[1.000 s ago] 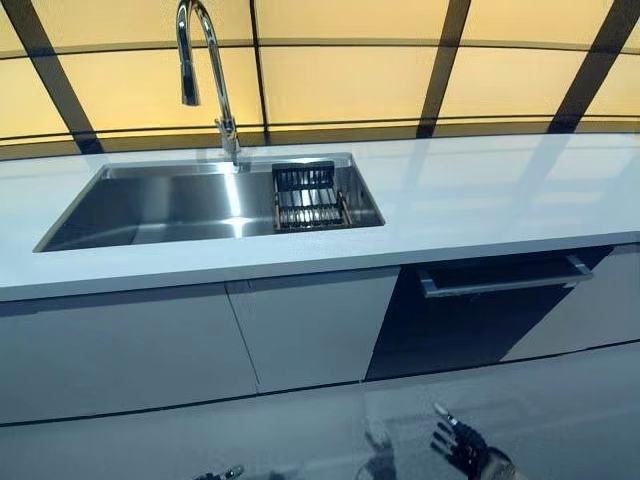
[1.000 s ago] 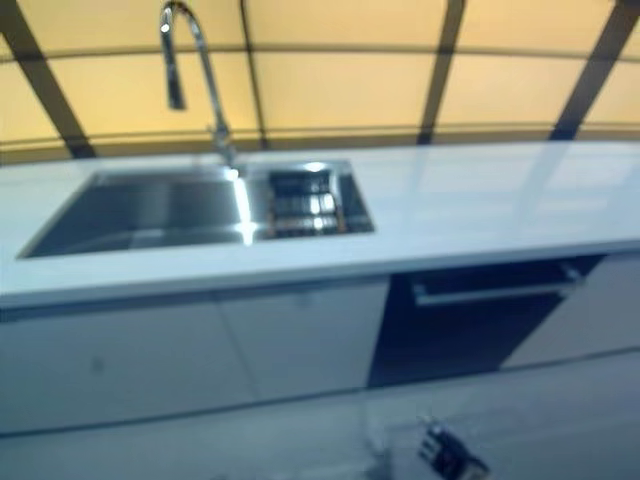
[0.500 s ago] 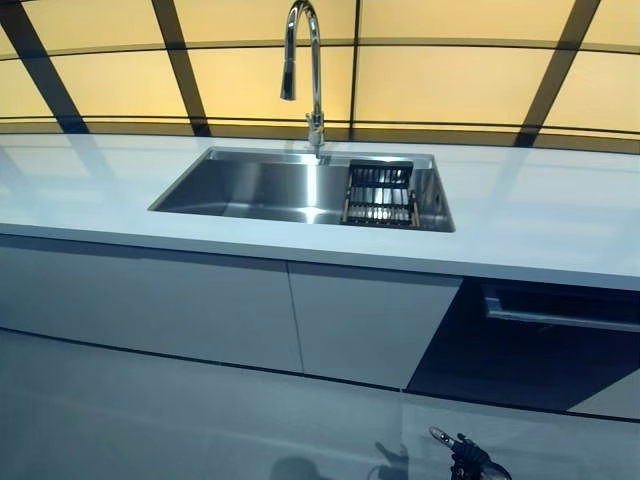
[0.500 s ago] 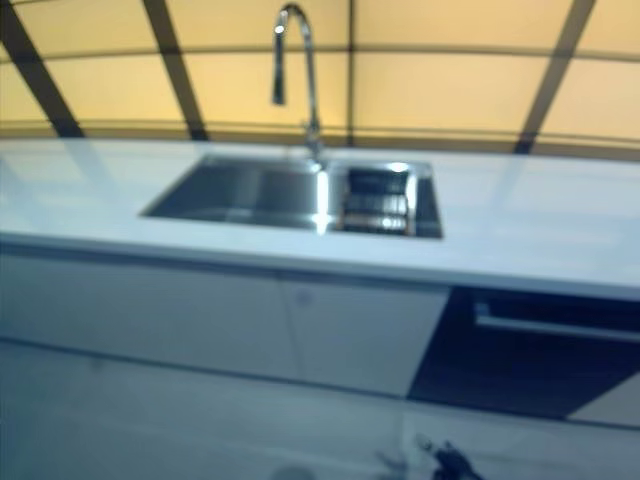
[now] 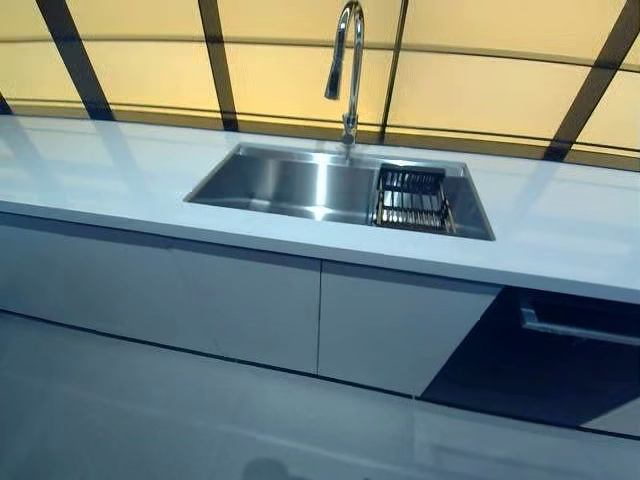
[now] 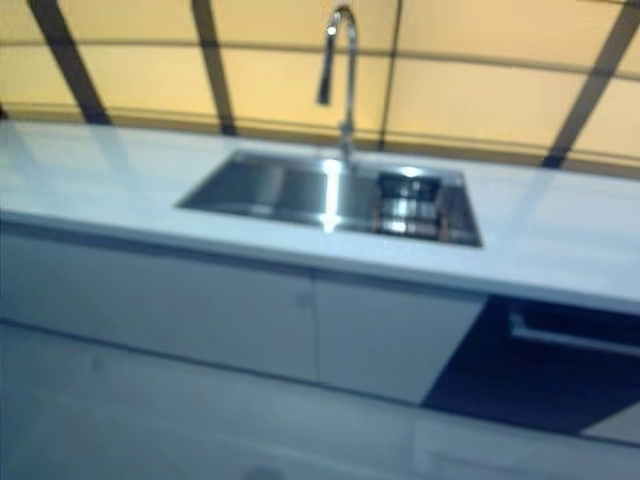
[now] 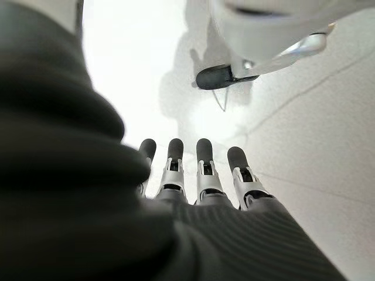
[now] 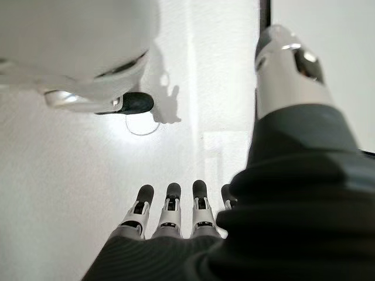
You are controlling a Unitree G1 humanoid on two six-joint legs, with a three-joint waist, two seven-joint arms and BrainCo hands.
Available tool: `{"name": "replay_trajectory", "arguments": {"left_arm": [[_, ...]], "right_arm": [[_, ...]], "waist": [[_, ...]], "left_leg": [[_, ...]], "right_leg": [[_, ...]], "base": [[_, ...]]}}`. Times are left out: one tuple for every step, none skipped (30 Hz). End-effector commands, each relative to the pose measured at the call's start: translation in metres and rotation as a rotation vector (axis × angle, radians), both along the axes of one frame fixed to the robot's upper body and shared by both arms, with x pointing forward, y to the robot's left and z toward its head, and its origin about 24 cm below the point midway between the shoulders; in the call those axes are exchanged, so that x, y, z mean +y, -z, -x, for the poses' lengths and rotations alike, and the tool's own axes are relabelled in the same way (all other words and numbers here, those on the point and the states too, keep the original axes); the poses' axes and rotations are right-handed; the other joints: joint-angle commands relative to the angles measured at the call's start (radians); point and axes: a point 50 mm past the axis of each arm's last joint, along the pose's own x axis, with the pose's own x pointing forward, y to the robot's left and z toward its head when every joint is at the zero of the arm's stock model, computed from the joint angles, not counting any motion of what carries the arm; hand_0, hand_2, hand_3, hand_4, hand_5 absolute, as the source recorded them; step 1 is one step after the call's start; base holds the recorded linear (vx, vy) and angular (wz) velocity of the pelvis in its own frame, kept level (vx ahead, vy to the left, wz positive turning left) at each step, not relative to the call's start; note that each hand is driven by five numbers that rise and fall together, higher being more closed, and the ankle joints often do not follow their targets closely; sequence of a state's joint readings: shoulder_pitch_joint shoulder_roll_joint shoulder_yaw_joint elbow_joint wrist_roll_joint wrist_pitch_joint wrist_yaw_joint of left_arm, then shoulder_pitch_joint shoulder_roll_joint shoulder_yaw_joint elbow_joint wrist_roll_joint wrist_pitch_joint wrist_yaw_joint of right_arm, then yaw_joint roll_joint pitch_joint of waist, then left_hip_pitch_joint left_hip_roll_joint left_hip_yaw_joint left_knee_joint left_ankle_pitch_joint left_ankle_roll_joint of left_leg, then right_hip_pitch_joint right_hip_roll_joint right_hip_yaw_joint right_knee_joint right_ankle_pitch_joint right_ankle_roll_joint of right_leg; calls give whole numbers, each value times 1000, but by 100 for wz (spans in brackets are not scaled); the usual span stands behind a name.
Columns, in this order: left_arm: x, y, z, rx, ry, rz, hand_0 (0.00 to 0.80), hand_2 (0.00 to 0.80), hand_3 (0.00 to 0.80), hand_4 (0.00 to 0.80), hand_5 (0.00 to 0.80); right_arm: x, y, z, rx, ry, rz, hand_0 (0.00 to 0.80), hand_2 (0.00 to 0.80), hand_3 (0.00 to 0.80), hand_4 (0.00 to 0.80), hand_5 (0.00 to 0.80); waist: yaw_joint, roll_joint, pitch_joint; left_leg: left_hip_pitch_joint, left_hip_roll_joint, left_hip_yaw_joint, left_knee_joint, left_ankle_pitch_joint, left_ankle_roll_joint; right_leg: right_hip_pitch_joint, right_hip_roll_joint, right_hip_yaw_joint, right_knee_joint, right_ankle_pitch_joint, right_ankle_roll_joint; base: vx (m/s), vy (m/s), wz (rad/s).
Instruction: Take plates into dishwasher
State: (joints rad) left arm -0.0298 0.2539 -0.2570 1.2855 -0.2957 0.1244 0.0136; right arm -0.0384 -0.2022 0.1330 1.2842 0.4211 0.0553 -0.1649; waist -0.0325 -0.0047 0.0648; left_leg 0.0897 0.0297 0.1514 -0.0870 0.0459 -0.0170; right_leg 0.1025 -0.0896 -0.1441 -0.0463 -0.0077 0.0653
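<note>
The dishwasher [image 5: 540, 365] is a dark panel under the white counter at the lower right, its door closed, with a silver handle [image 5: 575, 325] along its top. A dark wire rack [image 5: 413, 199] sits in the right end of the steel sink [image 5: 290, 185]. I see no plate in any view. Neither hand shows in the eye views. In the left wrist view my left hand [image 7: 205, 170] points straight fingers at the pale floor and holds nothing. In its own wrist view, my right hand [image 8: 170, 213] does the same, thumb [image 8: 287, 70] held apart.
A tall curved faucet [image 5: 347, 70] rises behind the sink. The white counter [image 5: 120, 170] runs the full width, with grey cabinet doors [image 5: 250, 305] below it. Yellow panels with dark bars line the back wall. Grey floor lies between me and the cabinets.
The camera has turned left, so sink and dishwasher have slid rightward in the picture. My right hand, seen earlier at the bottom edge, has dropped out of the eye views.
</note>
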Motion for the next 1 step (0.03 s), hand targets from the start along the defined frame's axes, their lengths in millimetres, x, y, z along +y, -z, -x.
{"name": "replay_trajectory", "arguments": {"left_arm": [[-13,-1,-20,-33,-21,43,0,0,0,0,0]], "right_arm": [[-4,-4,-18,-2,-41,12,0,0,0,0,0]], "waist": [[17,4,12]], "left_leg": [[38,-56,-85,0,-95,94]], "right_leg": [[-27,53,49,-22,43,-34]], "base": [[10,-35,-8]]}}
